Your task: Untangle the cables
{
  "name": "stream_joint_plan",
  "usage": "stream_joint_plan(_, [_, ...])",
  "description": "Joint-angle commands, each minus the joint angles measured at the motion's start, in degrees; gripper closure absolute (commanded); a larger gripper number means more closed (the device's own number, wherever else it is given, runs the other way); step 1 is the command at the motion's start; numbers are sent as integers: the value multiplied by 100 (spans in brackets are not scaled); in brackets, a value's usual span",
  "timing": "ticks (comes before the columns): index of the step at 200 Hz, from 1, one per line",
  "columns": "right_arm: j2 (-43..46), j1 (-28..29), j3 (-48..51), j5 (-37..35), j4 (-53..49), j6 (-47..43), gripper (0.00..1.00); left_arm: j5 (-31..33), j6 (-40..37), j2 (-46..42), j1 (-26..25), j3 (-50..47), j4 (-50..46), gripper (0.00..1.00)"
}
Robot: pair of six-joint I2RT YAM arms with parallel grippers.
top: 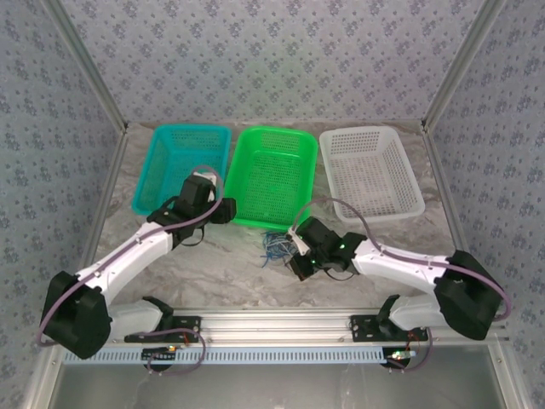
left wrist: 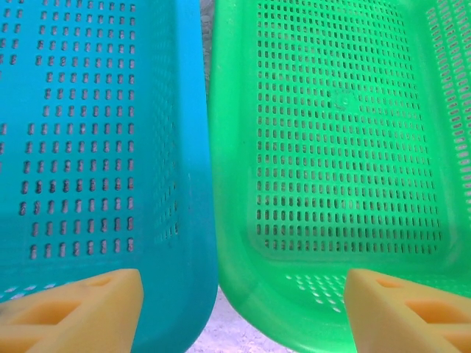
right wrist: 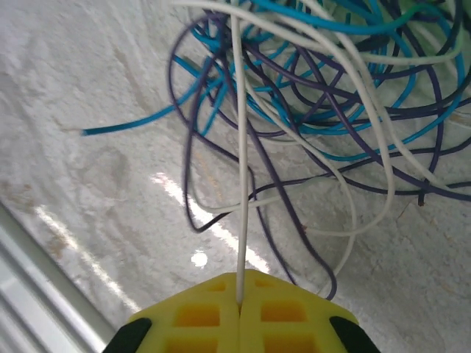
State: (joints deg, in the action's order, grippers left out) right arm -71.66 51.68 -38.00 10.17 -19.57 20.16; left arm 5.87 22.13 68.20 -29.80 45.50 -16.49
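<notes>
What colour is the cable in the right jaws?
White cable, best seen in right wrist view.

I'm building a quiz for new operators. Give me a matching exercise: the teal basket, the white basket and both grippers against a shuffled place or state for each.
1. teal basket
2. white basket
3. left gripper
4. right gripper

A. shut on a white cable
B. right end of the basket row
C. open, facing two baskets
D. left end of the basket row

Pairs: 1-D, 2-B, 3-C, 4-A
</notes>
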Motion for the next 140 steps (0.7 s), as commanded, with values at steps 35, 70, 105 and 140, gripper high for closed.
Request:
stream_joint_plan(35, [1868,-310,-416,606,-1403,-293,100,-60,-410,-465,-248,-229,375,27])
stream_joint_plan(70, [2322,-560,-818,838,-1682,-382,100,-428,-867,-571,-665,-247,775,27])
stream_joint_plan(105, [2371,-684,-1266,829,-1315,-516,100,-1117,-1044,-624,-1089,-422,1608,24])
stream_joint_plan(140, [2365,-734,-1708,648,-1193,-720,100,-1612,-1103,-641,-1396,-511,2170,24])
